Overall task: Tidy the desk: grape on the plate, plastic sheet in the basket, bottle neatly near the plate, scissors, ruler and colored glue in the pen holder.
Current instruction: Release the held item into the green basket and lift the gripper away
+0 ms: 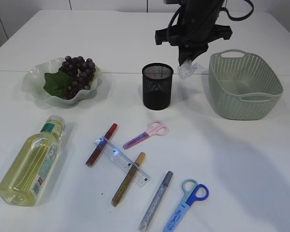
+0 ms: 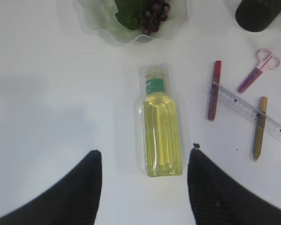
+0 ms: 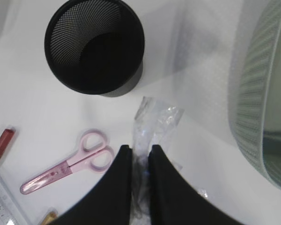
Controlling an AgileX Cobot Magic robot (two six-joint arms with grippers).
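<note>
My right gripper (image 3: pixel 139 147) is shut on the clear plastic sheet (image 3: pixel 157 117) and holds it in the air between the black mesh pen holder (image 1: pixel 157 86) and the green basket (image 1: pixel 244 87). In the exterior view the sheet (image 1: pixel 187 70) dangles under that gripper (image 1: pixel 186 60). My left gripper (image 2: pixel 144 151) hovers open above the base of the lying bottle (image 2: pixel 160 131) of yellow liquid. Grapes (image 1: pixel 79 75) rest on the green plate (image 1: pixel 38 79). Pink scissors (image 1: pixel 147 134), blue scissors (image 1: pixel 186 205), a clear ruler (image 1: pixel 123 162) and red (image 1: pixel 101 144), gold (image 1: pixel 128 179) and silver (image 1: pixel 156 199) glue pens lie in front.
The ruler lies across the red and gold glue pens. The bottle (image 1: pixel 31 162) lies at the front left with its cap towards the plate. The basket stands at the right, about a hand's width from the pen holder.
</note>
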